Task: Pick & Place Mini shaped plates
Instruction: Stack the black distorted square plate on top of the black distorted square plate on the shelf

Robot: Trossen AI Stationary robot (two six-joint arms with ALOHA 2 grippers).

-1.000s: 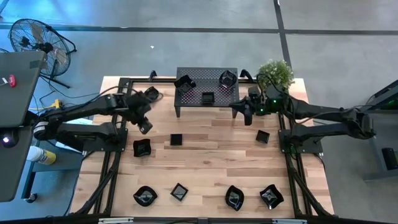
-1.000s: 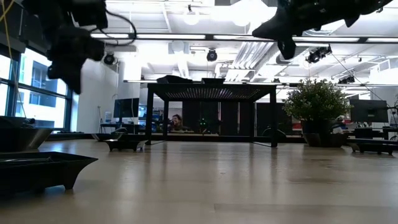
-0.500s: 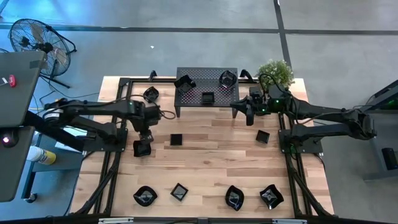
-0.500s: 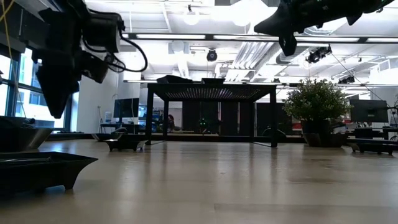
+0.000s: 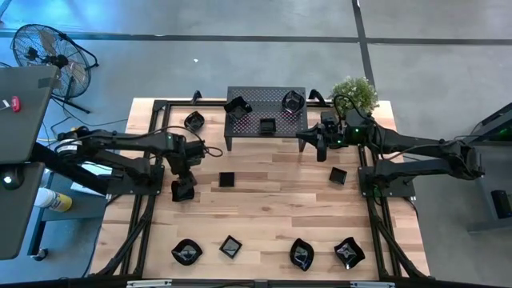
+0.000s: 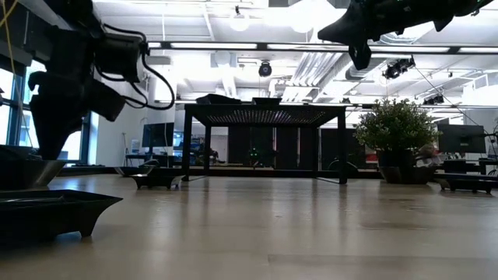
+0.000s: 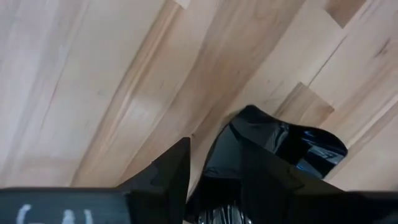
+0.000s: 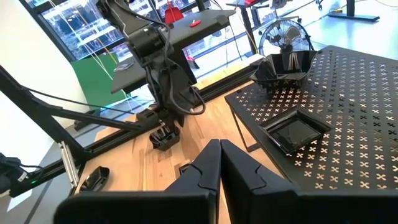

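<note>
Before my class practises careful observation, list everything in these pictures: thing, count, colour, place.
table: one, light wood, under everything.
rack: one, black, perforated, far middle of the table.
plates on the rack: three, glossy black.
plates on the table: eight, glossy black; four along the near edge, four mid-table and farther back.
plant: one, green, far right corner.
fan: one, black, on the floor beyond the table's left.
left gripper: dark, fingers open, down over a plate on the table's left side.
right gripper: dark, fingers shut, raised by the rack's right end.
</note>
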